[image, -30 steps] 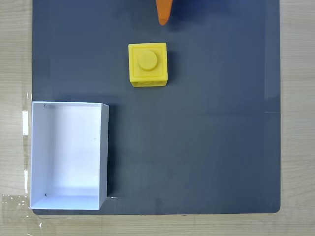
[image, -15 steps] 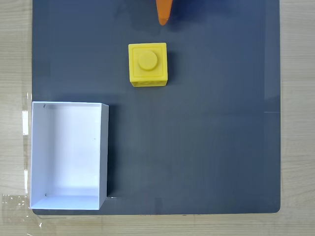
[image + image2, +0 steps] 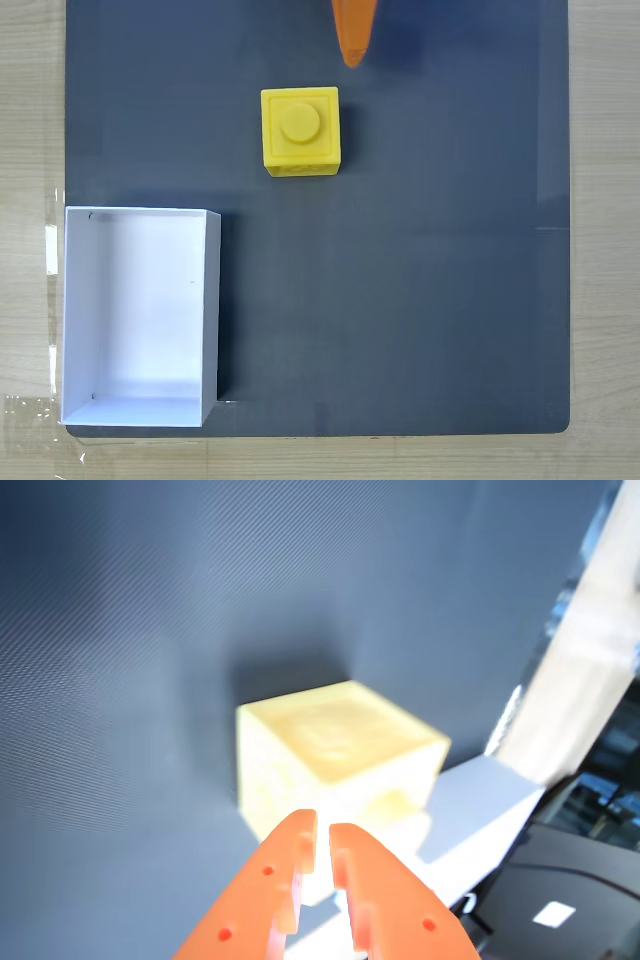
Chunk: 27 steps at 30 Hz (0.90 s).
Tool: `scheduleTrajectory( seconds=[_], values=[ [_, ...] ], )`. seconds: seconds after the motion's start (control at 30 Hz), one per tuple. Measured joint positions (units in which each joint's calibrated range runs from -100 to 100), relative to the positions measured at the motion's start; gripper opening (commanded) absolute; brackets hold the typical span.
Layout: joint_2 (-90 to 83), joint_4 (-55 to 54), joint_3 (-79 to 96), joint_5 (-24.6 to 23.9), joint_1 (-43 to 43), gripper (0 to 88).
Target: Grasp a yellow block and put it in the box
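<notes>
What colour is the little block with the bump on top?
Bright yellow: the small plastic cube-shaped block shows best in the fixed view.

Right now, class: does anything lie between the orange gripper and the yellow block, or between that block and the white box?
Nothing visible does. Bare dark mat separates the orange gripper from the yellow plastic cube, and the cube from the white cardboard box.
</notes>
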Motion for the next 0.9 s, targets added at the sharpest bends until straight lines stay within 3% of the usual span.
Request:
scheduleTrajectory(
  seconds=[0.23,0.5,0.6,0.9],
  values=[
    [22.59,10.30,-27.10,0.00,-0.09,3.8],
    [42.23,25.88,-49.59,0.00,6.66,35.2],
    [47.79,30.12,-52.30,0.00,8.55,42.4],
    [61.10,31.93,-53.57,3.28,11.52,45.1]
  ],
)
